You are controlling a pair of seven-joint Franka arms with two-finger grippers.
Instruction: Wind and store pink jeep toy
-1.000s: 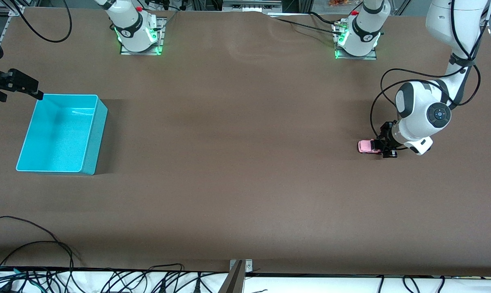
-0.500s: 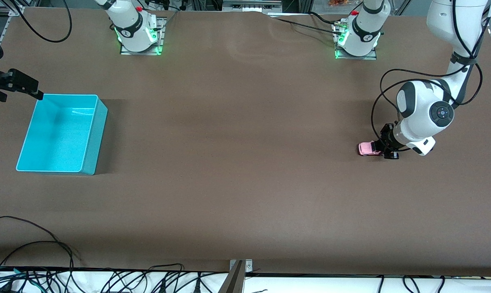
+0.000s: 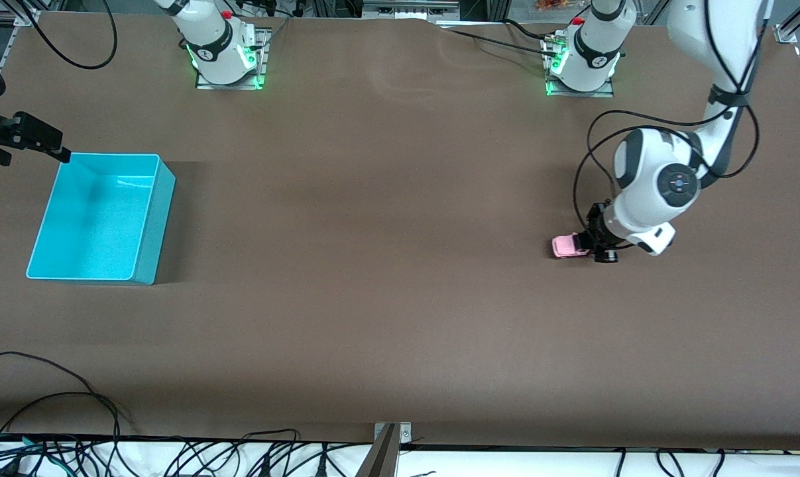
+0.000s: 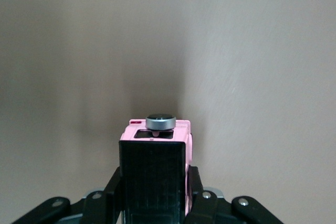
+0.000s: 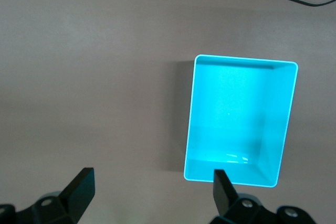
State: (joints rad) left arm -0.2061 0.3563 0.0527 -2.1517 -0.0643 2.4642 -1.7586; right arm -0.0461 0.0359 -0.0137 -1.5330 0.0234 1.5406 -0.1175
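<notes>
Left gripper (image 3: 588,246) clamped the pink jeep toy (image 3: 567,246) just above the brown table (image 3: 386,265). Right gripper (image 3: 32,140), fingers wide, waited above the table beside the turquoise bin (image 3: 149,218).

One pink jeep toy (image 3: 567,246), one turquoise bin (image 3: 154,218) (empty), two robot arms.

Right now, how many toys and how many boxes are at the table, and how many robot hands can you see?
Toy cars: 1, the pink jeep toy, held by the left gripper.
Boxes: 1, the turquoise bin, with nothing in it.
Robot hands: 2, the left gripper and the right gripper, which waits open beside the bin.
Total: 4.
</notes>
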